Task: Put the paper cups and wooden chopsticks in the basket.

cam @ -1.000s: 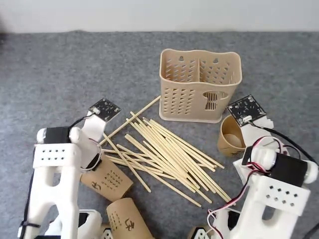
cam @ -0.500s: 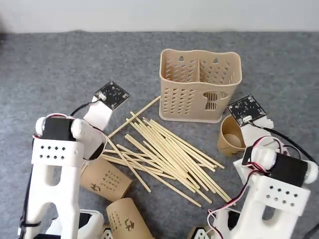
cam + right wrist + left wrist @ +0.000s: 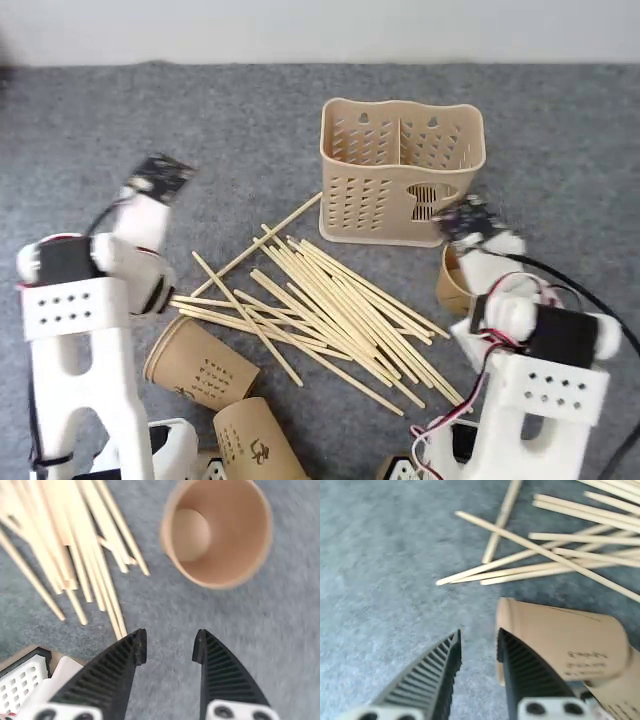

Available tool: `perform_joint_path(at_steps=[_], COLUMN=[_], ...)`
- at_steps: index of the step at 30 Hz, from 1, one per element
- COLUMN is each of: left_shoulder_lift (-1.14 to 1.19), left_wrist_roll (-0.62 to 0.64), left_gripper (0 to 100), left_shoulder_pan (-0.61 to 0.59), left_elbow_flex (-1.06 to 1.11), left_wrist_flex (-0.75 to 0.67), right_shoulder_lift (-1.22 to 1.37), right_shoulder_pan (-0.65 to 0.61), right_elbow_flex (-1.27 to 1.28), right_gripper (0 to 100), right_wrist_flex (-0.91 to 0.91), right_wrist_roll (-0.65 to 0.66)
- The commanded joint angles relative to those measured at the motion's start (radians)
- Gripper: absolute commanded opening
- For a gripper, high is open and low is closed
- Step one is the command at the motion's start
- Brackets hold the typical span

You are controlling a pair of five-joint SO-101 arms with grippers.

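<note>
The left gripper [image 3: 477, 641] is holding its ribbed fingers [image 3: 520, 670] a narrow gap apart, gripping nothing. They are hanging just beside the rim of a paper cup [image 3: 560, 640] that is lying on its side, well apart from the basket [image 3: 370, 205], probably so that one finger can slip inside the mouth. The right gripper [image 3: 167, 639] is spreading its fingers somewhat wider, also empty, and is facing the open mouth of a second cup [image 3: 217, 532] that is standing upright just beside the basket. The chopsticks [image 3: 330, 300] are sprawling in a loose fan in front of the basket. A third cup [image 3: 255, 440] is lying farthest from the basket.
</note>
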Motion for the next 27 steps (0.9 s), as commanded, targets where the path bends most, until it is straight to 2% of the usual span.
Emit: perform_joint_path(at_steps=[1,9,14,17,21,27], left_shoulder_lift=[-0.011,-0.009,-0.006,-0.005,-0.003,-0.003], left_wrist_roll=[0.008,0.008,0.008,0.008,0.008,0.005], left_gripper=[14,16,16,16,16,16], left_shoulder_pan=[-0.146,-0.454,-0.583,-0.652,-0.721,-0.779], left_elbow_flex=[-0.042,-0.042,-0.042,-0.041,-0.038,-0.038], left_wrist_flex=[-0.064,-0.158,-0.213,-0.249,-0.27,-0.27], right_shoulder_lift=[-0.01,-0.005,-0.001,0.056,0.219,0.463], right_shoulder_pan=[-0.191,-0.665,-0.903,-0.998,-1.058,-1.159], right_elbow_flex=[-0.006,-0.003,0.061,0.115,0.114,-0.012], right_gripper=[17.9,34.0,35.9,35.9,35.9,36.0], right_wrist_flex=[-0.01,-0.14,-0.263,-0.354,-0.46,-0.498], right_wrist_roll=[-0.052,-0.265,-0.328,-0.348,-0.364,-0.402])
